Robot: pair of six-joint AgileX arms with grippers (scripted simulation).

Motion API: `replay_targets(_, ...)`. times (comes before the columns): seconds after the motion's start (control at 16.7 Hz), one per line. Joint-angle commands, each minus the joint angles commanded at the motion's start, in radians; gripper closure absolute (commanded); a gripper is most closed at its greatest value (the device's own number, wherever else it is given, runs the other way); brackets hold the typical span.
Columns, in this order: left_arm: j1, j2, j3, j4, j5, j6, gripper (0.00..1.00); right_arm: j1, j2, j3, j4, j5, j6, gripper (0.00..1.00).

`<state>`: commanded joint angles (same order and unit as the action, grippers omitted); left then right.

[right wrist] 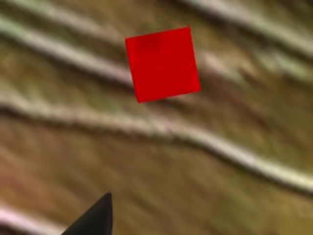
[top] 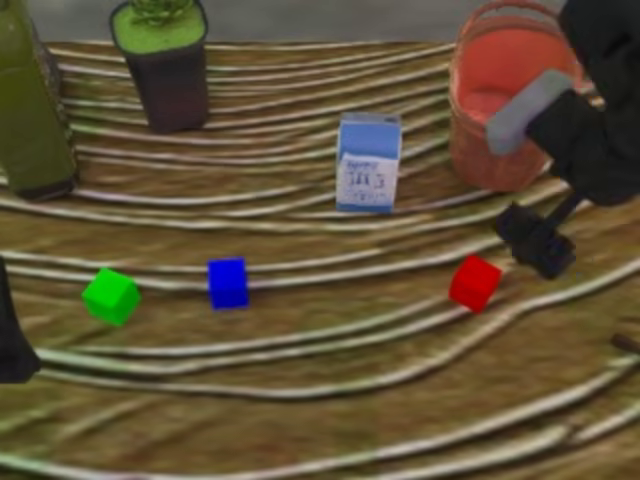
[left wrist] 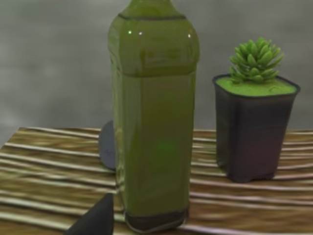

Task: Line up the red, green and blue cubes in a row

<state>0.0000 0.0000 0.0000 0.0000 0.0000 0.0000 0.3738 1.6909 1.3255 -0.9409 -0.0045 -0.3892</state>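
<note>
The red cube [top: 475, 283] sits right of the table's middle and fills the upper part of the right wrist view [right wrist: 162, 63]. The blue cube [top: 228, 283] lies left of centre, and the green cube [top: 110, 295] farther left, roughly level with it. My right gripper [top: 536, 240] hovers open just right of and slightly behind the red cube, holding nothing; one dark fingertip [right wrist: 95, 220] shows in its wrist view. My left gripper [top: 12, 335] is parked open at the left edge, one fingertip [left wrist: 98, 218] showing before a green bottle.
A blue-and-white carton [top: 368, 163] stands behind the middle. A red basket [top: 500, 95] is at the back right, under the right arm. A tall green bottle [top: 30, 100] and a potted succulent [top: 165, 60] stand at the back left.
</note>
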Motion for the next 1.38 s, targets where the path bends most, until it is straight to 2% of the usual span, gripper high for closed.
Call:
replay_targets(0.36, 0.000, 0.000, 0.000, 0.000, 0.000, 0.000, 0.00, 0.075, 0.364, 0.299, -0.175, 0.005, -0.080, 0.00)
replay_targets(0.84, 0.000, 0.000, 0.000, 0.000, 0.000, 0.000, 0.00, 0.080, 0.410, 0.336, -0.190, 0.007, -0.090, 0.00)
replay_targets(1.38, 0.000, 0.000, 0.000, 0.000, 0.000, 0.000, 0.00, 0.086, 0.526, 0.162, 0.102, 0.008, -0.088, 0.00)
